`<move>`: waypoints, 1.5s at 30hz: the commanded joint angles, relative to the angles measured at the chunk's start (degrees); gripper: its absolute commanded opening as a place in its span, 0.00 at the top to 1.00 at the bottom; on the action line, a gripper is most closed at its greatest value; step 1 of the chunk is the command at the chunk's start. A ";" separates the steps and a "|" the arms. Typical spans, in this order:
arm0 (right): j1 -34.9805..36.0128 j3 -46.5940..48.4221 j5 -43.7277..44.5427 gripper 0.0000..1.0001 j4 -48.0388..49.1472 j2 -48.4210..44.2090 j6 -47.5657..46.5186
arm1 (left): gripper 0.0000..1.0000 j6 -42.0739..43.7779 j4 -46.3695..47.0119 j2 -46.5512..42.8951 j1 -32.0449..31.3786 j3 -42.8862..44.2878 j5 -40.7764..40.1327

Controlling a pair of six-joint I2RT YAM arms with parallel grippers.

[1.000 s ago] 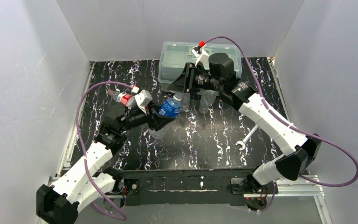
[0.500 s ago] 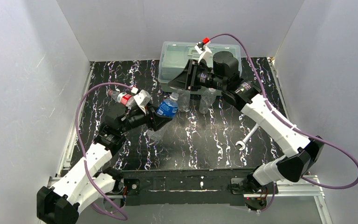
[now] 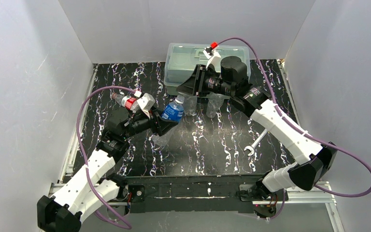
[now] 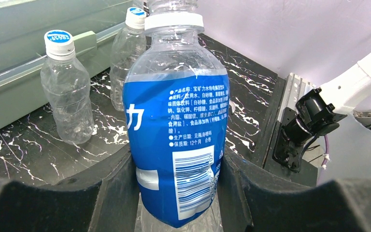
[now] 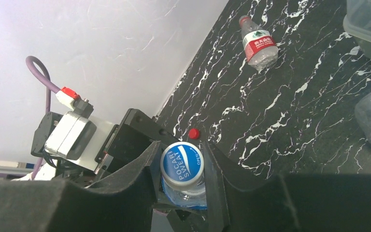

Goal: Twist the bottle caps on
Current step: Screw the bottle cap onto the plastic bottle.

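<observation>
One blue-and-white cap (image 5: pixel 182 162) sits atop the blue-label bottle (image 4: pixel 176 140), pinched between the fingers of the right gripper (image 5: pixel 181 166). The bottle is held tilted above the middle of the black marbled table (image 5: pixel 294 121), its body clamped by the left gripper (image 4: pixel 176 186). A loose red cap (image 5: pixel 193 133) lies on the table, a red-label bottle (image 5: pixel 257 44) lies on its side at the left, and two capped plain bottles (image 4: pixel 67 92) stand upright just beside the translucent lidded box (image 3: pixel 183 63).
</observation>
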 commanded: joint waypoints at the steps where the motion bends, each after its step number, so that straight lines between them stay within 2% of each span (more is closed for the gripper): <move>1: -0.12 -0.43 1.73 0.65 1.01 -2.59 -2.06 | 1.00 -0.39 0.40 -0.10 0.20 1.96 0.20; 34: 3.99 -1.92 6.90 0.65 -1.14 -1.11 -5.70 | 1.00 -0.89 0.40 -2.41 0.17 2.79 -0.58; 45: 5.04 -1.03 5.93 0.65 -1.17 -0.20 -5.43 | 1.00 -0.89 1.36 -2.98 0.17 2.81 -1.39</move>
